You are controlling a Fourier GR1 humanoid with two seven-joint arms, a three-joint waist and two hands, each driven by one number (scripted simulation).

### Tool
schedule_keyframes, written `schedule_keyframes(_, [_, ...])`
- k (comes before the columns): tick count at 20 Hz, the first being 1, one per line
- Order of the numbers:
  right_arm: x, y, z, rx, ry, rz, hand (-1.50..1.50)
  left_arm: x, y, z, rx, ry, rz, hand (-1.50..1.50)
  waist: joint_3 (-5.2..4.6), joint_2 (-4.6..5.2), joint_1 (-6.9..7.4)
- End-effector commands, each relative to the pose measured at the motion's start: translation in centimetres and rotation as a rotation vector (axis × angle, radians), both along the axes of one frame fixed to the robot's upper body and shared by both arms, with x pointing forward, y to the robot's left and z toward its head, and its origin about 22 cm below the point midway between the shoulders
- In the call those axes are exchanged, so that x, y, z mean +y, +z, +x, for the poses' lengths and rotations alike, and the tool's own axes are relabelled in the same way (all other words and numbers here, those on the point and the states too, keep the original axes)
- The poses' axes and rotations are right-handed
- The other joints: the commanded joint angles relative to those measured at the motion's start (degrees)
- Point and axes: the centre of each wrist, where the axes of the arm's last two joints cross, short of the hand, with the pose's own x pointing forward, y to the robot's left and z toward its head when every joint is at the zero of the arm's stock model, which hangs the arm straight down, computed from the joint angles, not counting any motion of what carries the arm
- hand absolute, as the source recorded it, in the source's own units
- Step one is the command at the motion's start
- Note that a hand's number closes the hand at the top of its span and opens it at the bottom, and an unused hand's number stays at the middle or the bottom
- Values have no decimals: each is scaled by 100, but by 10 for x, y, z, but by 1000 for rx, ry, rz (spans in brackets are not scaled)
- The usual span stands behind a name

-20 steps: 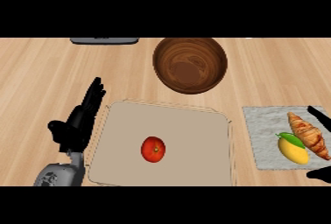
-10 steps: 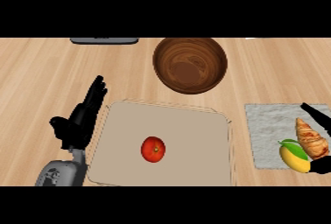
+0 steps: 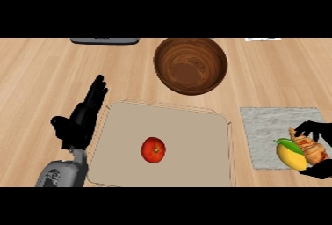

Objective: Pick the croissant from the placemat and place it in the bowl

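Note:
The golden-brown croissant point(image 3: 311, 148) lies at the right edge of the grey placemat point(image 3: 269, 127), close to the picture's right side. My right hand point(image 3: 315, 131) curls around it, fingers above it and thumb below, partly cut off by the frame. The brown wooden bowl point(image 3: 190, 65) stands at the back centre of the counter, with nothing in it. My left hand point(image 3: 82, 117) rests open, fingers up, left of the cutting board.
A yellow-green mango point(image 3: 291, 154) lies on the placemat, touching the croissant's left side. A red tomato point(image 3: 153, 150) sits on the beige cutting board point(image 3: 194, 132). A dark flat object point(image 3: 105, 40) lies at the counter's far edge.
The croissant has slid toward the front right and now lies beside the mango under my right hand, whose fingers have closed around it. The left hand has not moved.

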Motion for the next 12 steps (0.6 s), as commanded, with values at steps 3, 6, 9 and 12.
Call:
schedule_keyframes(3, [75, -21, 23, 205, 466, 194, 150, -9, 4, 3, 8, -45, -4, 0, 127, 82, 297])
schedule_keyframes(6, [130, -22, 34, 326, 828, 335, 150, -19, 5, 5, -11, -100, -3, 0, 121, 153, 689])
schedule_keyframes(9, [159, -20, 36, 394, 986, 415, 150, -23, 6, 6, -7, -91, -10, 0, 123, 104, 491])
schedule_keyframes(12, [176, -11, 33, 356, 1102, 541, 150, -24, 3, 8, 7, -65, -14, 0, 126, 88, 269])
